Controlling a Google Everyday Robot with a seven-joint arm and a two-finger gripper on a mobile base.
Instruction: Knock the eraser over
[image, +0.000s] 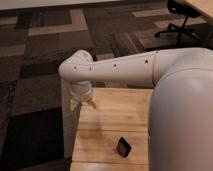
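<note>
the patterned carpet floor (40, 60), in dark brown and grey blocks, fills the far and left parts of the scene. over it, the robot's bulky white body (182, 110) takes up the whole right side, and from it the white arm (120, 70) reaches left across the middle of the view, bending downward at a rounded joint on the left. below the arm lies the light wooden surface (115, 107), its planks running left to right, with a pale upright support (67, 125) along its left edge. far off at the upper right stands a dark office chair (181, 15) on the carpet, beside the corner of another wooden top (202, 6). the gripper (83, 104) hangs from the bent end of the arm, pointing down over the far left corner of the surface, right at its edge. its two yellowish fingers (93, 105) stand spread apart with a gap between them, holding nothing. the eraser (124, 147), a small dark block, sits on the near part of the surface, toward the right and close to the robot's body, well apart from the gripper; whether it stands on an edge or lies flat cannot be told, and its label does not show.
</note>
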